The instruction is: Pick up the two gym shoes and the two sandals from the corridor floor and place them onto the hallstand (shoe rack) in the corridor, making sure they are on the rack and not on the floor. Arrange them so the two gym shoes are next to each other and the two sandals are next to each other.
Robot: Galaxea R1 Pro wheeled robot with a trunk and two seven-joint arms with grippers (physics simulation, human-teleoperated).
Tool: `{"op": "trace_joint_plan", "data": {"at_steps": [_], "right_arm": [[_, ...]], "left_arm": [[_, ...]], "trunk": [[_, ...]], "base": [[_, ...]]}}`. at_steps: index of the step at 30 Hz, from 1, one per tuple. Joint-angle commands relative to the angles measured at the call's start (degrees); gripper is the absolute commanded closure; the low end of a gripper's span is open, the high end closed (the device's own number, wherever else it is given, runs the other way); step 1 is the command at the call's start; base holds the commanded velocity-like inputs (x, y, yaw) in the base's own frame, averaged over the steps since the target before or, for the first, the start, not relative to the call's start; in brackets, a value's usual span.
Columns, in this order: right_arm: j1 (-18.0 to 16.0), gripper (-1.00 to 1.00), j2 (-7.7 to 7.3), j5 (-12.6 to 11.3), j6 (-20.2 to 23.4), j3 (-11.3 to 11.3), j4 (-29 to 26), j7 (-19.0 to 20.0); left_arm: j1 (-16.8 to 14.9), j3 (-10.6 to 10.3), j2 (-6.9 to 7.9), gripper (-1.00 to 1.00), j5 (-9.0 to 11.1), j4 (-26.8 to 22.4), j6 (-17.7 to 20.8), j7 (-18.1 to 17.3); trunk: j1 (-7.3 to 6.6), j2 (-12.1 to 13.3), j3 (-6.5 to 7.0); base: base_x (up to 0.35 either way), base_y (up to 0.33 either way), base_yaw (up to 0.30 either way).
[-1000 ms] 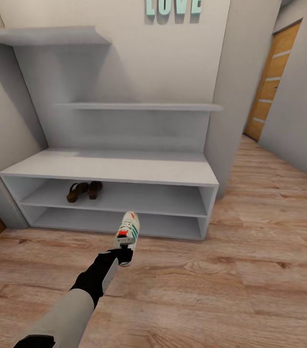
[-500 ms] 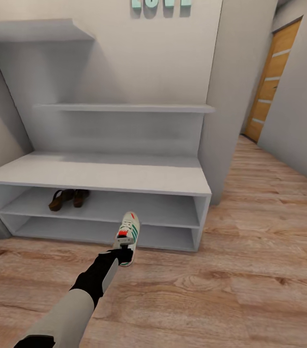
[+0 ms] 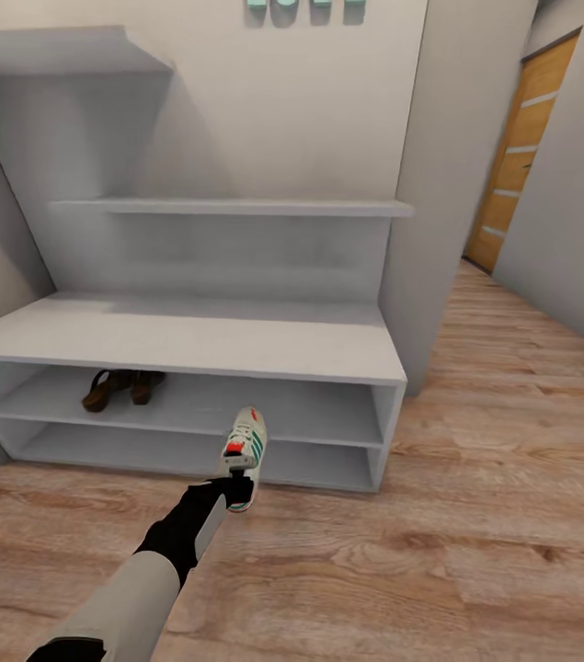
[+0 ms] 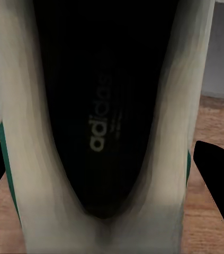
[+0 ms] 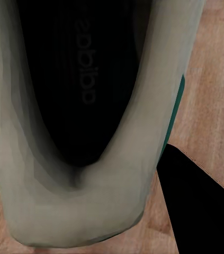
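Pale grey hallstand [image 3: 236, 336] spans the wall, its bench edge facing open wood floor [image 3: 475, 552] w/ free room to the right. Two sandals [image 3: 119, 388] sit together on its upper shelf level, left end. Left gripper [image 3: 234, 485] is clamped on a gym shoe [image 3: 244, 443] held off the floor, in front of the bench. Right wrist view: second gym shoe [image 5: 80, 116] seen close between dark fingers [image 5: 207, 211], clamped.

sandals [image 3: 122, 388] in hallstand [image 3: 190, 336], upper level

A home corridor: pale grey hallstand [image 3: 181, 336] at 12 o'clock holding brown sandals [image 3: 122, 387], wood-plank floor [image 3: 475, 515], teal wall letters [image 3: 305, 9] above, wooden door [image 3: 521, 152] at 2 o'clock.
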Motion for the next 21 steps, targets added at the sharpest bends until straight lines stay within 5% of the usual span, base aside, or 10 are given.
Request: {"op": "trace_joint_plan", "data": {"at_steps": [1,12,21], "right_arm": [[-0.1,1.0,-0.01,-0.4,0.2,0.0,0.0,-0.4],[-0.1,1.0,-0.01,-0.4,0.2,0.0,0.0,-0.4],[-0.1,1.0,-0.01,-0.4,0.2,0.0,0.0,-0.4]], "left_arm": [[0.0,0.1,-0.04,1.0,0.2,-0.1,0.3,0.2],[0.1,0.1,-0.04,1.0,0.2,0.1,0.3,0.2],[0.2,0.1,-0.11,1.0,0.3,0.1,0.3,0.2]], "trunk": [[0.02,0.0,-0.06],[0.02,0.0,-0.06],[0.02,0.0,-0.06]], "base": [[0.334,0.0,0.0],[0.327,0.0,0.0],[0.092,-0.003,0.0]]}}
